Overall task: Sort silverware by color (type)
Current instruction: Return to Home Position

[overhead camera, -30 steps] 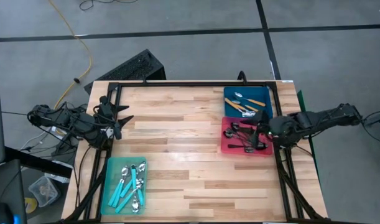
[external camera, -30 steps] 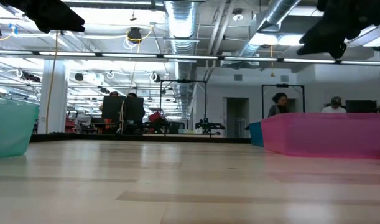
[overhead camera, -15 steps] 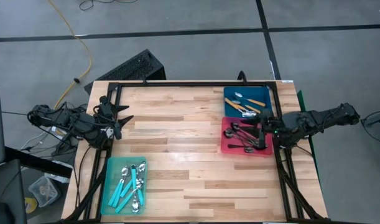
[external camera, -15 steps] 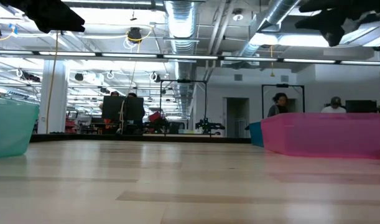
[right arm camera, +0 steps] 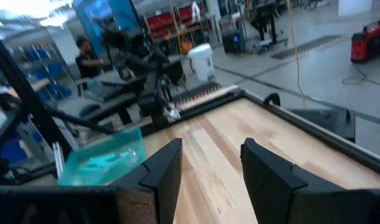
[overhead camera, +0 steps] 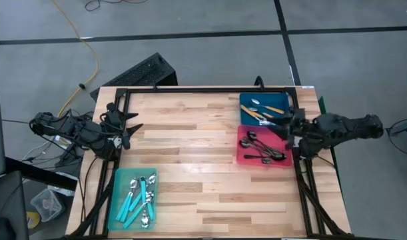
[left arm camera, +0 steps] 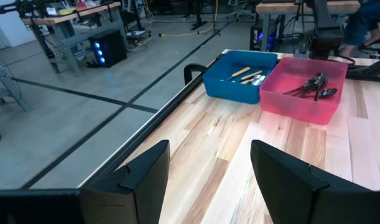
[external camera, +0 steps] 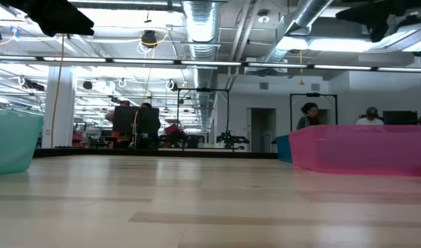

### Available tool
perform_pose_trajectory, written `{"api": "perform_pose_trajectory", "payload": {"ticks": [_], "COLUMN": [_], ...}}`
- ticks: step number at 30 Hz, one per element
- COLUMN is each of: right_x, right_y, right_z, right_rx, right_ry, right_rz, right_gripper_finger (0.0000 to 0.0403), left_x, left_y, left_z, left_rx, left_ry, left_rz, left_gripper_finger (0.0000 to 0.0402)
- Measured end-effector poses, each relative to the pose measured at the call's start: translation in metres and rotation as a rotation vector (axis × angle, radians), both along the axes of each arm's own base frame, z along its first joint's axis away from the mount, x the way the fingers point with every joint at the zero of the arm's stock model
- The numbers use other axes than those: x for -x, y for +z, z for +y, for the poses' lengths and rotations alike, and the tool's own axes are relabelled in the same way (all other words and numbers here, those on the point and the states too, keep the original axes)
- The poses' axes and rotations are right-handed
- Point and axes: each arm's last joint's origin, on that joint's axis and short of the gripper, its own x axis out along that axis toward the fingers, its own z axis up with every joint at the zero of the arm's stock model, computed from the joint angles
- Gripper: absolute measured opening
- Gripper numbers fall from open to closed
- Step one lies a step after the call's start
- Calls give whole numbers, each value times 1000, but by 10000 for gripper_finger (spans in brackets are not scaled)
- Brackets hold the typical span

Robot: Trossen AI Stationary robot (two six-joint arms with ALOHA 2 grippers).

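Left tool [overhead camera: 128,129] released, empty, at the bench's [overhead camera: 190,140] left edge; right tool [overhead camera: 287,127] released, by the red bin [overhead camera: 242,159] holding dark spoons [overhead camera: 260,148].

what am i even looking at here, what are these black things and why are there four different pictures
This is a robot with two dark arms mounted at the sides of a wooden table. Each arm ends in a two-finger claw. One picture looks straight down: the left claw sits at the table's left edge, the right claw at the right edge by two of the bins. One looks level across the tabletop into the room behind. The other two come from cameras on each wrist, looking past that arm's own fingers. Both claws are open and hold nothing. On the table stand three bins: a teal bin with teal-handled spoons, a blue bin with orange-handled spoons, and a red bin with dark spoons.
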Motion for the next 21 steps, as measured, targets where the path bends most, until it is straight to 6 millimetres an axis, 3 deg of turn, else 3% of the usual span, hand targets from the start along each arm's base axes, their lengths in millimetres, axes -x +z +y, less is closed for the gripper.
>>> {"api": "perform_pose_trajectory", "payload": {"ticks": [21], "right_x": [26], "right_y": [-45], "right_z": [-6], "right_rx": [-52], "right_ry": [-16], "right_rz": [-129], "right_gripper_finger": [185], "left_x": [0], "left_y": [0], "left_z": [0], "left_rx": [0], "left_ry": [0], "left_rz": [0], "left_gripper_finger": [213]}}
